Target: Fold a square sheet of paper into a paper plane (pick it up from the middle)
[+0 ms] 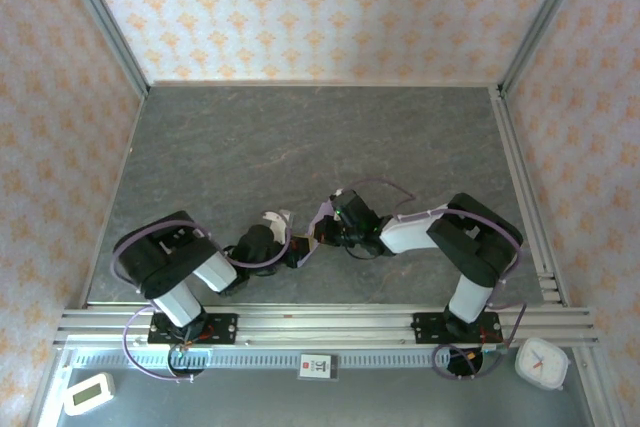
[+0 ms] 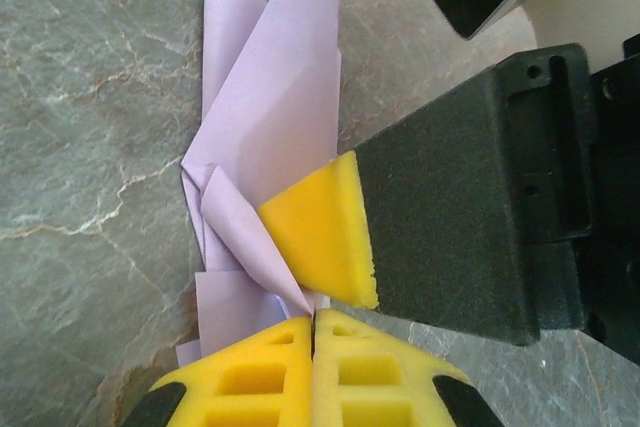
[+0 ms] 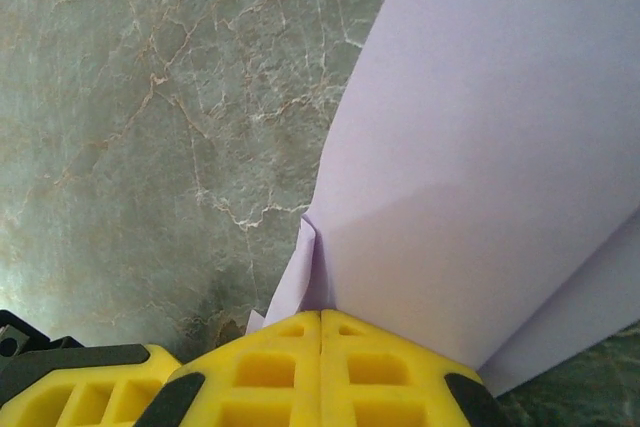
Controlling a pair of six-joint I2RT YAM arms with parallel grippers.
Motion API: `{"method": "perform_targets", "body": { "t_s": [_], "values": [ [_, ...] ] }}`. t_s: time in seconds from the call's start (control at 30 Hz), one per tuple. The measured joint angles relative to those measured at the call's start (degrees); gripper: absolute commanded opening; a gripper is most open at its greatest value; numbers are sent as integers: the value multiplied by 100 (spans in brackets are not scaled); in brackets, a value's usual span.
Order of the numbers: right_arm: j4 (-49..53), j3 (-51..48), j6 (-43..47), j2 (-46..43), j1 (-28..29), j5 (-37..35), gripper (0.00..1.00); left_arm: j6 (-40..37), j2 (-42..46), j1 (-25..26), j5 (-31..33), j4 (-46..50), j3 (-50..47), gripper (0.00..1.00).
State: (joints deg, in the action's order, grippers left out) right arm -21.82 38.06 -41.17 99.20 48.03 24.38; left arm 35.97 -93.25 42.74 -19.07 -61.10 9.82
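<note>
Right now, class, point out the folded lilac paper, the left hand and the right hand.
folded lilac paper [image 2: 270, 117], left wrist view, on its broad upper flap
left hand [image 2: 315, 319], left wrist view, between its shut yellow fingertips
right hand [image 3: 320, 315], right wrist view, between its shut yellow fingertips

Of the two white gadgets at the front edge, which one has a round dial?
The white clock by the right arm's base. The other gadget, front left, is a flat rectangle with a screen.

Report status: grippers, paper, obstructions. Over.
Both shut: left gripper, right gripper, each on the paper. Paper part-folded, pinched between them. Nothing in the way.
</note>
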Motion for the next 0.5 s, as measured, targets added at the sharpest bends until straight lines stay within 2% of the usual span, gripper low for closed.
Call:
{"method": "perform_targets", "body": {
  "t_s": [0.1, 0.17, 0.23, 0.5],
  "values": [
    [-87, -44, -42, 0, 35, 2, 0, -57, 518, 0, 0, 835, 133, 5],
    [-144, -66, -66, 7, 46, 4, 0, -181, 789, -2, 0, 1386, 258, 0],
    [-188, -81, -87, 13, 46, 7, 0, -282, 905, -4, -2, 1727, 367, 0],
    [-313, -122, -131, 44, 42, 35, 0, -446, 1038, -13, -13, 2118, 487, 0]
  ]
}}
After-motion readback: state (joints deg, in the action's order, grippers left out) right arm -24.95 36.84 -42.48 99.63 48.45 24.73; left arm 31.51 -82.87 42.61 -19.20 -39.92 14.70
